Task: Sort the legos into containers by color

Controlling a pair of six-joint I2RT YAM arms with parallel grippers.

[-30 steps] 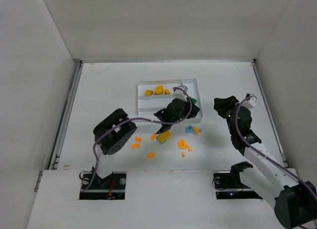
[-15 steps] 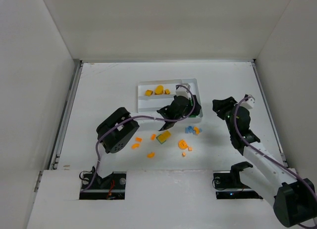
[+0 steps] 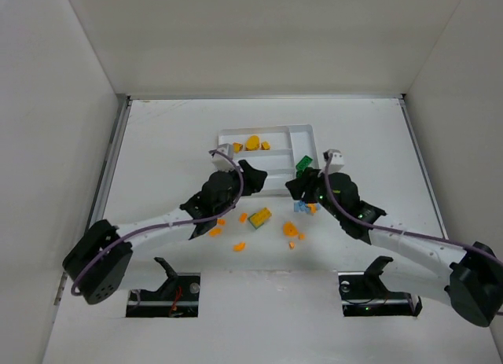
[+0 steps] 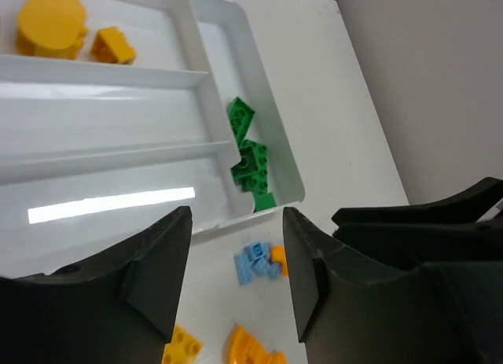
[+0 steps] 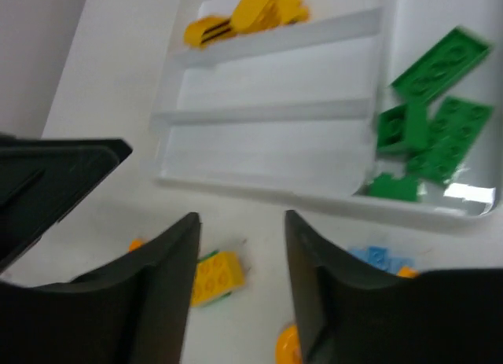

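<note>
So the legos are split between the tray (image 3: 275, 153) and the table (image 3: 173, 144). In the tray, the yellow pieces (image 3: 252, 142) sit in the long section farthest from the arm bases. The green bricks (image 4: 250, 156) are piled in the narrow crosswise section at the right end.

Everything else is loose on the table, just in front of the tray's near edge. There's a little clump of light-blue pieces (image 4: 253, 262) with an orange one touching it, right beside the corner where the green ones are. A bit further left is a yellow brick (image 5: 214, 277) with some green showing at its edge, and orange bits (image 3: 289, 229) are scattered on both sides of it.

Both grippers are stretched out over the middle of the table. The left gripper (image 4: 236, 216) hovers around the tray's near edge, jaws partway apart, nothing between them. The right gripper (image 5: 242, 218) is just to its right, near the tray's near right corner and above the loose pile, also partway apart and holding nothing. They're close enough that each one shows up at the edge of the other's wrist camera. White walls (image 3: 63, 104) box in the whole table.
</note>
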